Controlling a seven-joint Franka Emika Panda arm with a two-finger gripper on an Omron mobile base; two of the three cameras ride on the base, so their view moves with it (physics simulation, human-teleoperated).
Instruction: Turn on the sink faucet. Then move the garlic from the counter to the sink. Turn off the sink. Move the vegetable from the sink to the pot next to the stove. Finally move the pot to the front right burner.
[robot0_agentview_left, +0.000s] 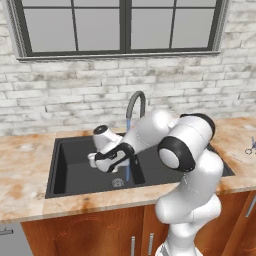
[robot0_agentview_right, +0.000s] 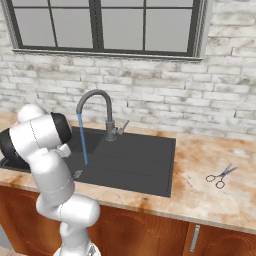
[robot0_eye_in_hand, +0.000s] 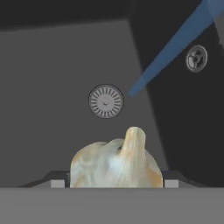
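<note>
Garlic (robot0_eye_in_hand: 116, 164) seemingly between gripper (robot0_eye_in_hand: 116, 183) tips.

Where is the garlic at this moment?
In the hand view the garlic sits between the end effector fingers, held over the sink basin, just short of the round drain and beside the water stream.

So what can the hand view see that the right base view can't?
Hand view: the garlic, large between the gripper's finger tips, above the round drain. Right base view: the faucet with its lever, the window, scissors on the counter. Both: the black sink and the blue water stream.
</note>
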